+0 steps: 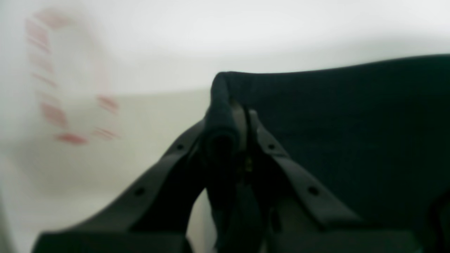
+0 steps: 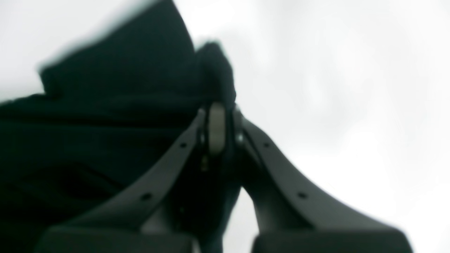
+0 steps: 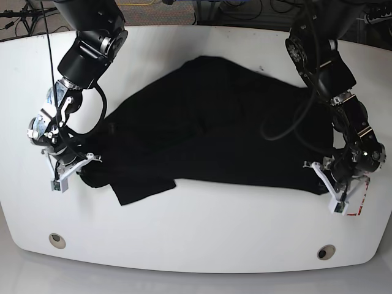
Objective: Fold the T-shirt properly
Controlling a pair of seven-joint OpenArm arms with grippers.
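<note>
The black T-shirt (image 3: 208, 128) lies spread and rumpled across the white table (image 3: 202, 233), with no print showing. My left gripper (image 3: 323, 176), at the base view's right, is shut on the shirt's near right corner. The left wrist view shows its fingers (image 1: 256, 130) pinching a rolled fold of black cloth (image 1: 351, 123). My right gripper (image 3: 86, 164), at the base view's left, is shut on the shirt's left edge. In the right wrist view its fingers (image 2: 218, 123) clamp a bunched peak of the T-shirt (image 2: 105, 123). Both wrist views are blurred.
A red-striped marking (image 3: 358, 205) sits on the table just right of the left gripper, also blurred in the wrist view as red marks (image 1: 52, 88). Two round holes (image 3: 56, 239) (image 3: 326, 252) lie near the table's front edge. Cables run behind the far edge.
</note>
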